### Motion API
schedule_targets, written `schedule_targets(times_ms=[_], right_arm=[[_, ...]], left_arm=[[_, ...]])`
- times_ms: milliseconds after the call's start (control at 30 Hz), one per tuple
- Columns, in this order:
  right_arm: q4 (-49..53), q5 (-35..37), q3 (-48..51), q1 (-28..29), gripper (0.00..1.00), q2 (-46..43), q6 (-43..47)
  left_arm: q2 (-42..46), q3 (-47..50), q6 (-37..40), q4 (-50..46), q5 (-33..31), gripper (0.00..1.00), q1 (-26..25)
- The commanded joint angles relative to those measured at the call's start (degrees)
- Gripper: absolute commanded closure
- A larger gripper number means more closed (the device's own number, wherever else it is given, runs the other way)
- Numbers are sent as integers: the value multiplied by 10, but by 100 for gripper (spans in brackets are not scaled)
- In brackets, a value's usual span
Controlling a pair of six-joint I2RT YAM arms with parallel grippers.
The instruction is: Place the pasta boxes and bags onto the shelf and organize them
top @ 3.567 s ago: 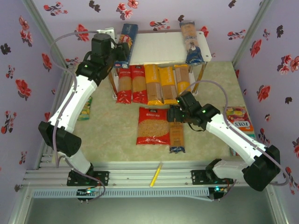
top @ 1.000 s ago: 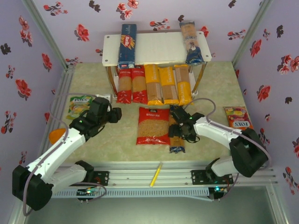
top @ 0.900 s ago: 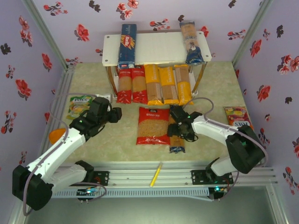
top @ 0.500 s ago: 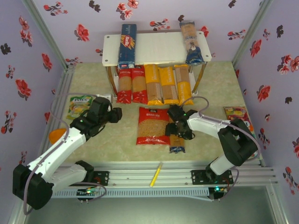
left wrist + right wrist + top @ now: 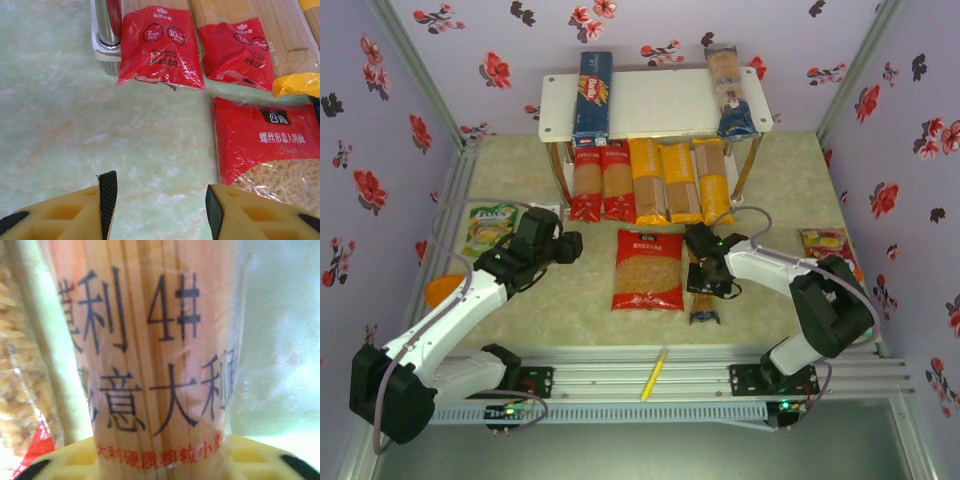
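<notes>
Shelf (image 5: 650, 103) holds seven packs (image 5: 593, 95); table (image 5: 570, 290) bears one wide bag (image 5: 648, 268), one narrow bag (image 5: 704, 300).

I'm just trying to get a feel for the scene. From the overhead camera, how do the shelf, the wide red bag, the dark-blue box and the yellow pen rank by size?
Largest to smallest:
1. white shelf
2. wide red bag
3. dark-blue box, longer than the bag but much narrower
4. yellow pen, clearly the smallest

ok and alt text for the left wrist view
The left gripper, yellow fingers open and empty, hovers over a pale-green table. Ahead lie the red ends of two spaghetti bags beside a shelf post, with a wider red bag of spiral pasta at right.
</notes>
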State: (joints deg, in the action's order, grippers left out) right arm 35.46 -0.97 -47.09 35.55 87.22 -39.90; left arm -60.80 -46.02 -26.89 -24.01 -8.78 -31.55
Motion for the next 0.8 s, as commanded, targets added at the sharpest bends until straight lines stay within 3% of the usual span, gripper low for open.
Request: schedule_targets(times_ms=[0,133,500,767], right_arm=[[38,-18,10,3,70,-26,2],[90,-15,5,7,84,-85,11],[242,0,-85,94,88,-305,59],[245,80,-280,190,87,-295,133]], left_arm=[[-3,-20,8,6,2,49,0],[-8,-27,16,5,2,49,3],[-46,-73,41,9,15,49,19],[-59,-90,36,4,30,50,27]])
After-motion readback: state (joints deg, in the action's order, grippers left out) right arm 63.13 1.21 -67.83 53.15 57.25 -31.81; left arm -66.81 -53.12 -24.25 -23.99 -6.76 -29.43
